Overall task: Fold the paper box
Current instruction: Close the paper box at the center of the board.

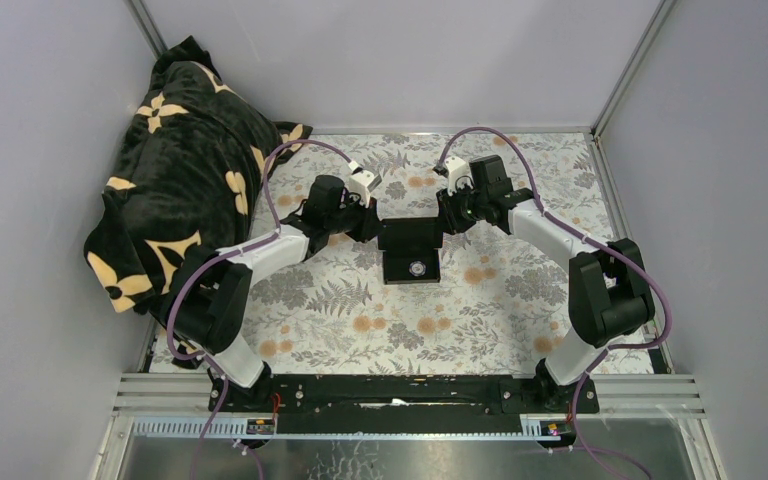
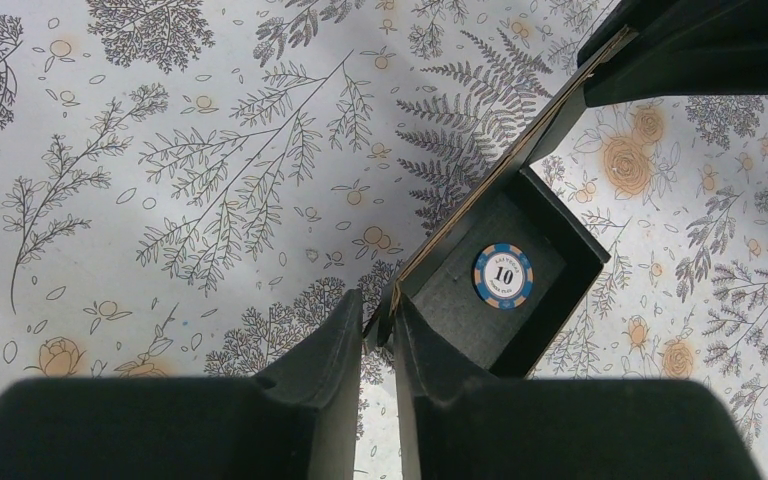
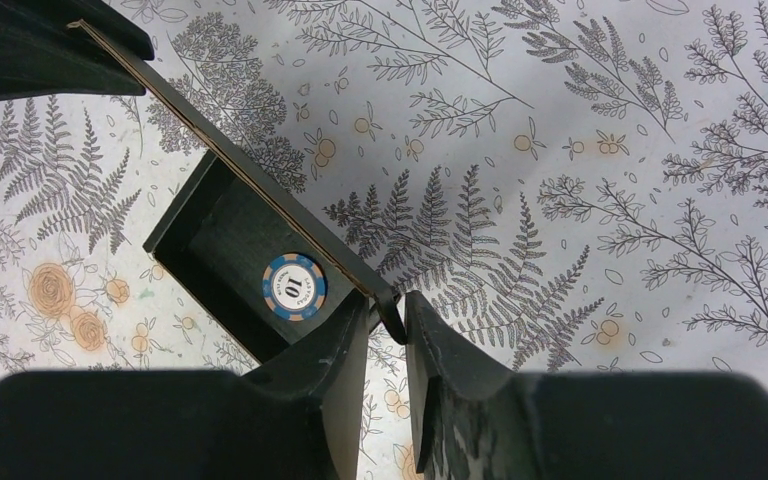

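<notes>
Table [image 1: 520, 310], paper box [image 1: 409, 250]; blanket [image 1: 175, 170] overhead only

Paper box [image 2: 450, 300]: thin matt black card, raw brown edges. My jaws: matt black plastic. Table [image 1: 520, 310] covering smooth, printed. Blanket [image 1: 180, 190] plush.

Matte black paper box [image 1: 409, 240], blue-and-white chip [image 2: 503, 277] — grey fern-print tablecloth [image 1: 360, 300]

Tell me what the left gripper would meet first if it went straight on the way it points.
The paper box: the left gripper straddles its raised flap, so it would likely push straight into the box. The right gripper holds that flap's far end.
</notes>
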Available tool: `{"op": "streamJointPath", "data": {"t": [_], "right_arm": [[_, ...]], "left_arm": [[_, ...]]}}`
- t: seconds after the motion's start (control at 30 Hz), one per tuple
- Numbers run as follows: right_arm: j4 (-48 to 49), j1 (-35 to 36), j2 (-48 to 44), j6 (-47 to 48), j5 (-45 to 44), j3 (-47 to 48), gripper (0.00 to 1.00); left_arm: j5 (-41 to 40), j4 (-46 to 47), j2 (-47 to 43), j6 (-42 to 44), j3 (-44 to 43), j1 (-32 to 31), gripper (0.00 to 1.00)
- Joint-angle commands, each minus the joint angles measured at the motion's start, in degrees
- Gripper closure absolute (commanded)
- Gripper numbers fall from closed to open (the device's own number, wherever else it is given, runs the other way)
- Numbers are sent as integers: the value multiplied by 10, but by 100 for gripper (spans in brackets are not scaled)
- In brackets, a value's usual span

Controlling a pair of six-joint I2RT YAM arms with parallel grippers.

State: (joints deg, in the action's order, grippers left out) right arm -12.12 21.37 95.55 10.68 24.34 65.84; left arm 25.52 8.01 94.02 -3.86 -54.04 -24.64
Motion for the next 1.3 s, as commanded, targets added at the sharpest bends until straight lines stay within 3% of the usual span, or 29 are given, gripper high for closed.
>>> {"op": "streamJointPath", "data": {"t": [0.0, 1.27], "right_arm": [[7, 1, 0, -3, 18, 25, 73], [0, 4, -7, -3, -1, 24, 84]], "left_arm": [[12, 13, 4, 9, -9, 5, 78], [19, 8, 4, 4, -14, 6, 90]]}}
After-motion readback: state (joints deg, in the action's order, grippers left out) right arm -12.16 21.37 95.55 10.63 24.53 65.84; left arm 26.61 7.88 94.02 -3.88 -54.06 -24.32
